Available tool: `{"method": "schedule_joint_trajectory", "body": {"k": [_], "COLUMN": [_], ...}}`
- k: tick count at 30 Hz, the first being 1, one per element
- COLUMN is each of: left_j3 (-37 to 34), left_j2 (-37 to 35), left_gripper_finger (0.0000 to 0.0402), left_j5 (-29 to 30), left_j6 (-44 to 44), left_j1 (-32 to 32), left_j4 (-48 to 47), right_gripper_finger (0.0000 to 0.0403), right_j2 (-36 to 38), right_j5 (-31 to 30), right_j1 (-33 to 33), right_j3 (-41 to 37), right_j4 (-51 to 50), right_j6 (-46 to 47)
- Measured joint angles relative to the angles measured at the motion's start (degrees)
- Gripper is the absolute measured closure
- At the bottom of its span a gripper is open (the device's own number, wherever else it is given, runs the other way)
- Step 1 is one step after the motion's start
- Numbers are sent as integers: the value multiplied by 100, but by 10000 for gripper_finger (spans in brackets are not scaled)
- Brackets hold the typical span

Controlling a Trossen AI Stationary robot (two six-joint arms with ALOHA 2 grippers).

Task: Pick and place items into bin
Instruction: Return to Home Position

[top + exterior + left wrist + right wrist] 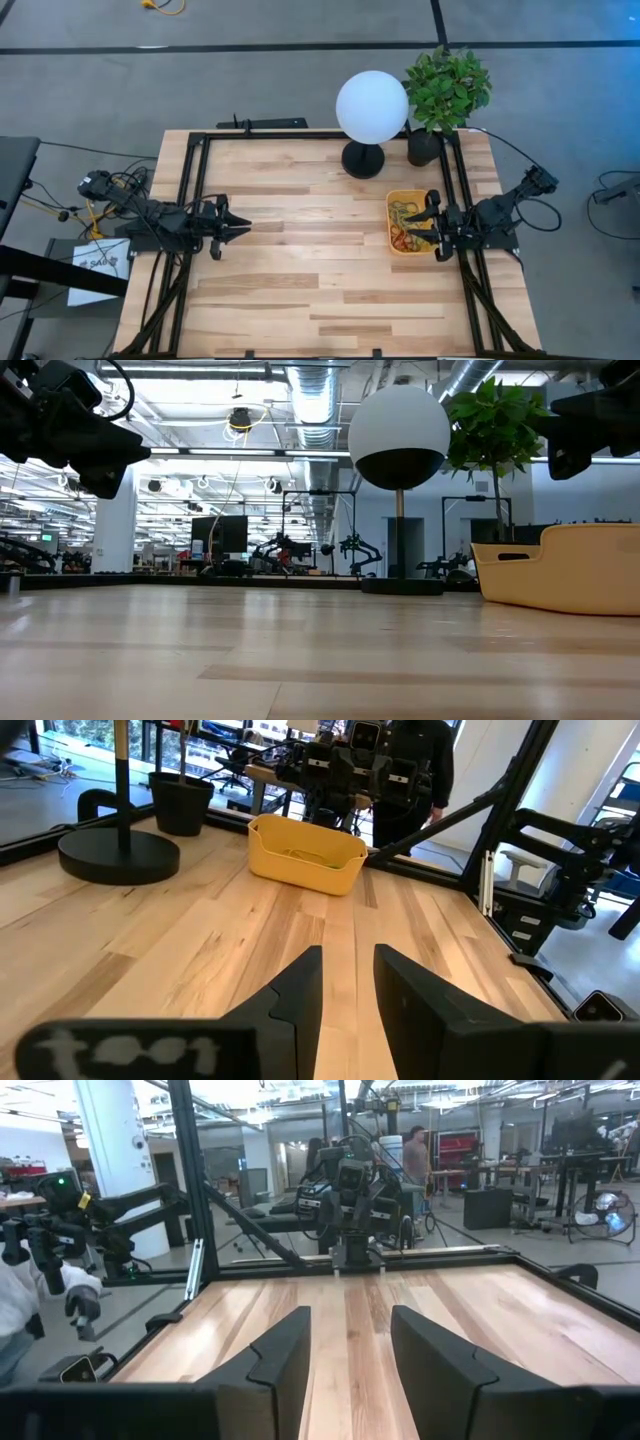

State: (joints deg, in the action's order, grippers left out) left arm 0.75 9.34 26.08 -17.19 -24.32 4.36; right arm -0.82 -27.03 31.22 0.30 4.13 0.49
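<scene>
— Where to look for the rubber bands (403,228)?
— Inside the yellow bin (393,215), close to the right edge of the wooden table (300,270), near the black plant pot (424,150) and the globe lamp (372,105). Red and green strands, tangled on the bin's floor. No loose ones in sight on the boards.
— Handling?
— Probably very light, thin and limp. Likely to stretch, snag on a neighbour and spring off a fingertip. Best pinched across a single strand where a loop stands clear of the heap, not at the thick of the tangle.
— And the bin itself?
— Looks like stiff, smooth plastic, light enough to slide if nudged. Best taken over one wall.
— Direction?
— Opens upward. Long axis parallel to the table's right edge, crosswise to the right arm's reach. No common direction among the bands.
— Grippers?
— Right gripper (433,225) above the bin's outer side, jaws partly open, holding nothing. Left gripper (236,228) well apart at the table's left side, jaws parted too and empty, facing the bin.
</scene>
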Motion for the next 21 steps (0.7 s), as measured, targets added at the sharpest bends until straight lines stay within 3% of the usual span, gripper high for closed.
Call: {"method": "schedule_joint_trajectory", "body": {"k": [21], "left_j3": [0], "left_j2": [0], "left_gripper_finger": [319], "left_j5": [-2], "left_j6": [2], "left_j1": [-1], "left_j4": [0], "right_gripper_finger": [264], "right_j2": [0], "right_j5": [0], "right_j1": [0], "right_j3": [0], "right_j4": [1], "right_j6": [0]}}
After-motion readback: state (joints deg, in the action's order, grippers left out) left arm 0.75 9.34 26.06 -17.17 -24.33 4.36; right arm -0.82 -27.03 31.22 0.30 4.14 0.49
